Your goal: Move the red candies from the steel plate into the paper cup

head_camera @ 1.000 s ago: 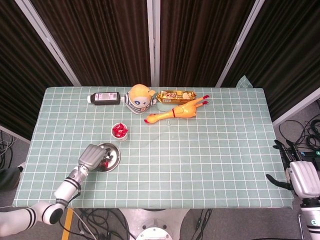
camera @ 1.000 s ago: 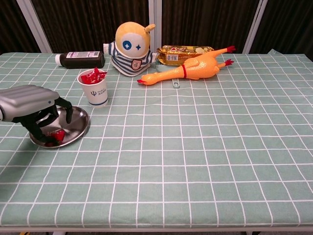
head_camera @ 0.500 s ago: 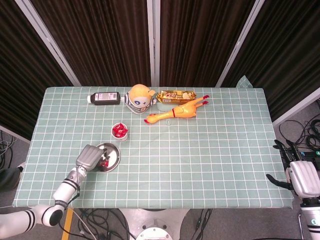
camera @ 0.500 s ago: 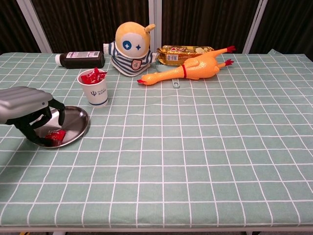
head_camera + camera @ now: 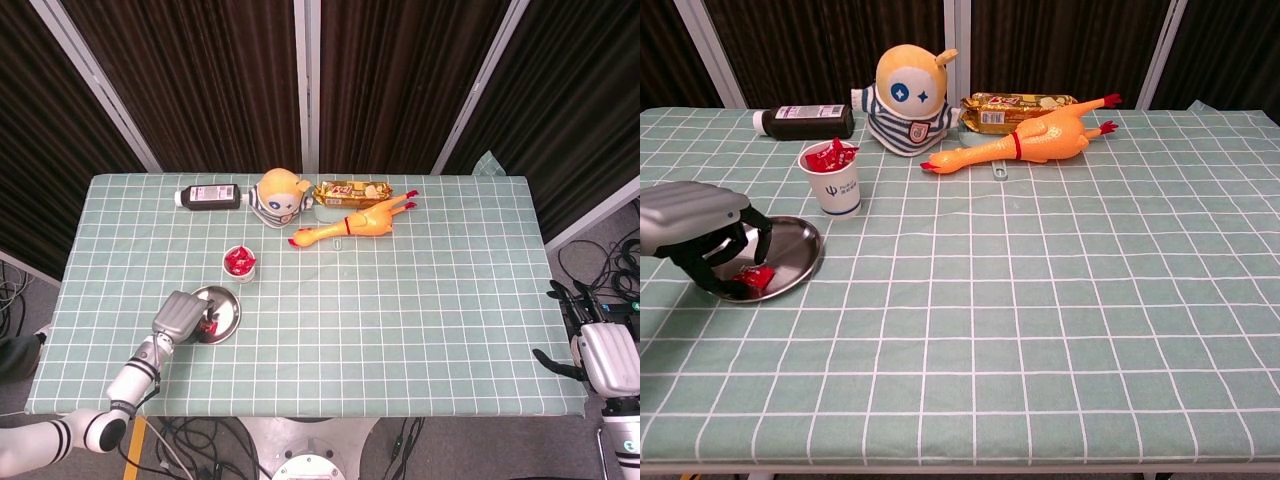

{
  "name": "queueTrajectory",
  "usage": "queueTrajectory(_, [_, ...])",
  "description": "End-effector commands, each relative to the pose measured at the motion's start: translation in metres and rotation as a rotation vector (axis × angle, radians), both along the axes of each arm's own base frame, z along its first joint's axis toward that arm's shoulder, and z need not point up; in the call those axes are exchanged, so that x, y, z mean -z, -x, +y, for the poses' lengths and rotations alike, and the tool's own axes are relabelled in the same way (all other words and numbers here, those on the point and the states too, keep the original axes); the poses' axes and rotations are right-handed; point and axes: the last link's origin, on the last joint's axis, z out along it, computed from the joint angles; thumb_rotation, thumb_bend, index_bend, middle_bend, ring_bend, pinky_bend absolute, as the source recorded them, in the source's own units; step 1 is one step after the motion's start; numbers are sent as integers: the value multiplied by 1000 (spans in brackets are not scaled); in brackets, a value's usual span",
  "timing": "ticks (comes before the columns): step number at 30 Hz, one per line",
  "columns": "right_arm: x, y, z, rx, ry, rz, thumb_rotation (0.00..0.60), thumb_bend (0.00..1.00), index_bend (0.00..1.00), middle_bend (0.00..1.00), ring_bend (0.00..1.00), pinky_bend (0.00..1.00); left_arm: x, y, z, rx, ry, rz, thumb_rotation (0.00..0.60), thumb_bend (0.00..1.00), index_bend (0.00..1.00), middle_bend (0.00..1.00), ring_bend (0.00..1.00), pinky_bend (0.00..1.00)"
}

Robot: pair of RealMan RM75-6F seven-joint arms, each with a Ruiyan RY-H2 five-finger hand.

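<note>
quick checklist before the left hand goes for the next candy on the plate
1. Red candy left on the steel plate: ok, at least one lies there.
2. Left hand over the plate: ok, fingers curled down above its left side.
3. Candy held by the left hand: cannot tell, fingers hide the contact.
4. Paper cup upright, open: ok, red candies already inside.
5. Path from plate to cup: ok, the cup stands just behind the plate with nothing between.
6. Right hand out of the way: ok, off the table's right edge.
</note>
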Motion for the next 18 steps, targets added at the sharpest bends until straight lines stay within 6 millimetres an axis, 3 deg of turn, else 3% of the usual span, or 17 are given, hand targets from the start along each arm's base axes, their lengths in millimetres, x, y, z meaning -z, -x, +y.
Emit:
queueTrajectory(1, [0,0,0,-1,-1,0,600,78,41,203,10,236,0,0,0,0,3,0,600,283,572,883,791,976])
queueTrajectory(18, [-1,1,1,0,3,-2,600,79,41,203,10,237,4,-4,0,37,19,38,600,379,583,887,792,976])
